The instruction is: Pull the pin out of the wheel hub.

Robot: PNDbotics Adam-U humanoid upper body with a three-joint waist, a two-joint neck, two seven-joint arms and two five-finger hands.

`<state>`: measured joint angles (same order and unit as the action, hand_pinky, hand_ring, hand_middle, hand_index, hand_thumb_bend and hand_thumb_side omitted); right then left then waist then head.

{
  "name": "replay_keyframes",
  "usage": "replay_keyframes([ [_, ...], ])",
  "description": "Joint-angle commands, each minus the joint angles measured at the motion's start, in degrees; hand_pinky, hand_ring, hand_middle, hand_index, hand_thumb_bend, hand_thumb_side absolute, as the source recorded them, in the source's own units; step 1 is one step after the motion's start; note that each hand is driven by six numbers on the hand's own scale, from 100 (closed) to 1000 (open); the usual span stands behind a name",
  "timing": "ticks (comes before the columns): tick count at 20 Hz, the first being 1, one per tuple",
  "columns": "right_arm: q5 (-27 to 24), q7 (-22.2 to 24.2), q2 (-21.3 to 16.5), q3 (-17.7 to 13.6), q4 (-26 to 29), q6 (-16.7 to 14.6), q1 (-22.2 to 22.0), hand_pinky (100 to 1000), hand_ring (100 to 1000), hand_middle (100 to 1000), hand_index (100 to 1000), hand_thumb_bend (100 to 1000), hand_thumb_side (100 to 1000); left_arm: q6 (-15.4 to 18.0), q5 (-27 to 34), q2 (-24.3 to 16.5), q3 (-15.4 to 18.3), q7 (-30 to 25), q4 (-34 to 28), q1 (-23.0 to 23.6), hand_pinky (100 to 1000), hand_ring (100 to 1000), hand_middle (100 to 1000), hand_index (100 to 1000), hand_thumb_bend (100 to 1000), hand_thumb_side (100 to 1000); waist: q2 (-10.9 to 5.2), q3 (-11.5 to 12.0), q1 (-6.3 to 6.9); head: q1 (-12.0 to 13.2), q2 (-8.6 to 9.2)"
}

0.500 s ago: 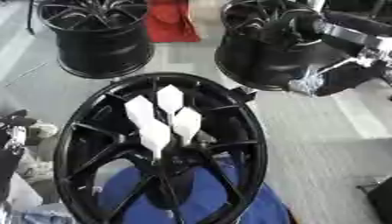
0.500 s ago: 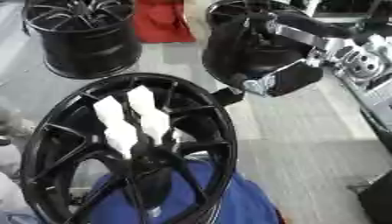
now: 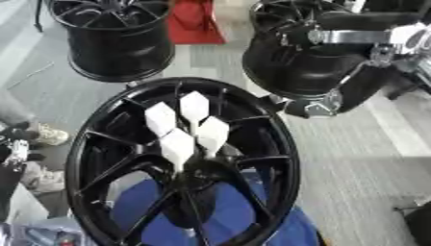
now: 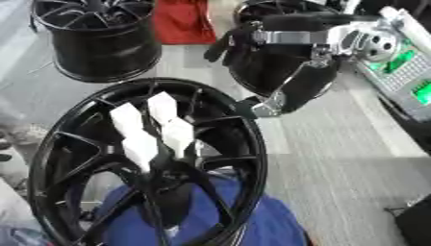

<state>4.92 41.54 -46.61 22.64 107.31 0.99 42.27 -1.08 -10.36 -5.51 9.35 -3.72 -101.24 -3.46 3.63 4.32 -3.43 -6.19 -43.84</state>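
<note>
Pins (image 3: 187,129) apart from right hand (image 4: 268,106)

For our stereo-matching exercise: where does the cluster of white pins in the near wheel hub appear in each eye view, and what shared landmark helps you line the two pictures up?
Left eye view: the white pins stand just left of centre, above the near wheel's hub.
Right eye view: the white pins sit further left, at mid-height.
Shared landmark: the red object at the top, between the two far black wheels.

We saw the black wheel hub (image 3: 181,163) lying over a blue cloth (image 3: 227,216), four white pins (image 3: 187,127) standing clustered at its centre, while our right arm (image 3: 353,62) reached in from the upper right, near the rim.
</note>
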Motion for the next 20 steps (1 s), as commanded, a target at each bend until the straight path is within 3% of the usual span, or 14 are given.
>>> replay_keyframes([
  [1,0.4,2.7,-0.1,0.7,-1.2,-0.7,2.5,835,885,882,934,337,225,0.1,-0.2,-1.1,-0.3,-0.2,-0.7,-0.7,621,666,656,819,100,680,-0.35,0.3,0.03,-0.2,-0.28],
  [11,3.6,7.7,5.2,4.7,-6.7,-2.6,7.8,864,896,885,934,323,262,0.2,-0.2,-1.2,-0.6,-0.6,-0.8,-1.2,620,666,656,819,100,679,-0.04,2.0,0.04,-0.9,-0.28],
  [20,6.6,9.1,9.1,6.6,-12.0,-4.8,8.9,868,888,866,913,321,268,0.2,-0.1,-0.9,-0.7,-0.6,-0.8,-1.5,620,665,655,819,100,679,0.15,2.9,0.15,-1.0,-0.28],
])
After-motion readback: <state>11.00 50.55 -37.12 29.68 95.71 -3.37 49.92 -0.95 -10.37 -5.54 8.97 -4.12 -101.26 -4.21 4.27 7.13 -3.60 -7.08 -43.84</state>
